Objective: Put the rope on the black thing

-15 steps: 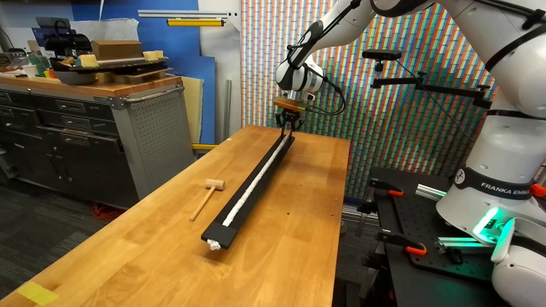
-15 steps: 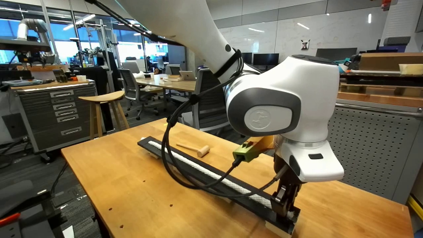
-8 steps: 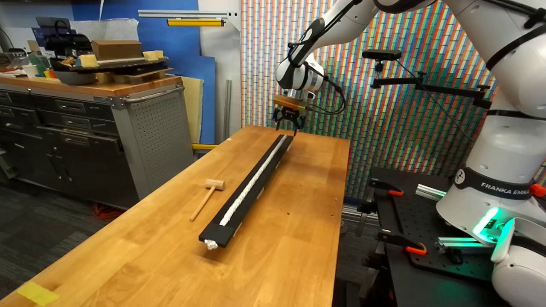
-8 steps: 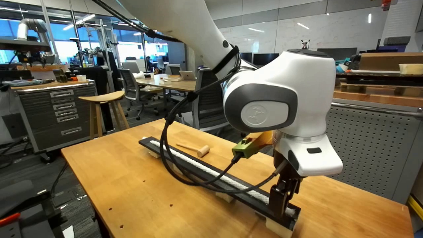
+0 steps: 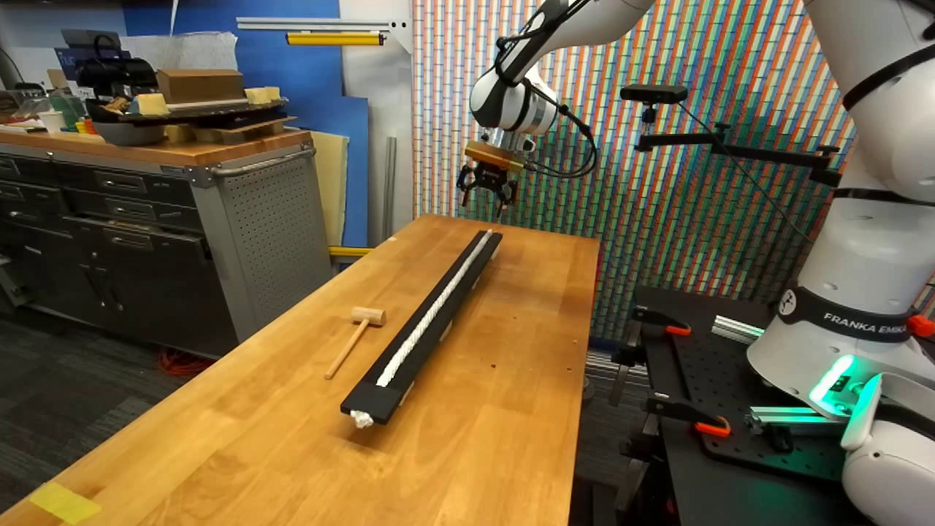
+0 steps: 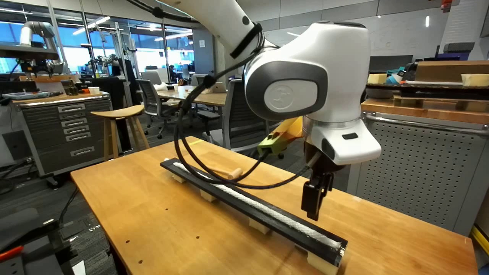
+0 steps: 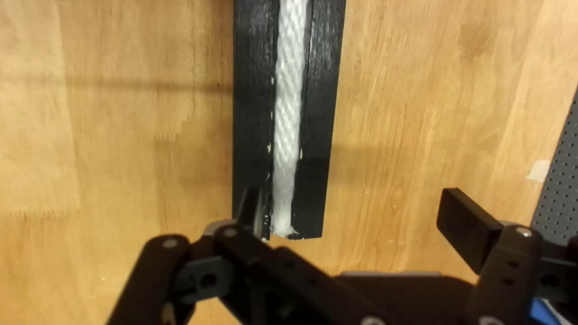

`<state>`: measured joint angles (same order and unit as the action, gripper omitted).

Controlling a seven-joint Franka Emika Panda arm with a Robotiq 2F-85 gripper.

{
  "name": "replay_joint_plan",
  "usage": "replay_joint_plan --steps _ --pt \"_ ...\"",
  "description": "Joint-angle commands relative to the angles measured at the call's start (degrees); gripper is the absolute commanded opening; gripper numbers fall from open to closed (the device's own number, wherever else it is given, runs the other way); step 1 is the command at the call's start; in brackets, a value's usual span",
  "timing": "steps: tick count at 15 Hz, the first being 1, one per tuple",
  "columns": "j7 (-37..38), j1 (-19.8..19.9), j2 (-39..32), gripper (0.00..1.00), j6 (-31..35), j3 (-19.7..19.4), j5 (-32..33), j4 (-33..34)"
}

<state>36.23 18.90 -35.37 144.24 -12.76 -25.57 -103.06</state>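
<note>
Rope lies along the black bar in an exterior view, one end near the desk's far edge. In an exterior view the fingers hang clear of both; in the wrist view they stand spread wide.

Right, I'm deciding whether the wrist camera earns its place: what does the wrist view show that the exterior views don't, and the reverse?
Only the wrist view looks down between the fingers, one overlapping the black bar, the other the table.
Only the exterior views show the wooden mallet, the pale blocks under the bar and the whitish tuft at the end away from the gripper.
Both kinds show the white rope lying along the bar, and the gripper open, not gripping it.
</note>
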Motion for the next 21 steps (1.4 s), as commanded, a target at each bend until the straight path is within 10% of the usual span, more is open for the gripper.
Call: replay_joint_plan --steps 1,12,21 --pt "-4.44 -3.13 10.07 1.0 -1.61 -0.29 2.95 -9.52" --pt "-9.62 -14.08 29.88 1.0 -0.97 0.57 22.19 -29.88" --pt "-7.65 -14.99 45.2 1.0 4.01 6.76 35.14 -47.76"
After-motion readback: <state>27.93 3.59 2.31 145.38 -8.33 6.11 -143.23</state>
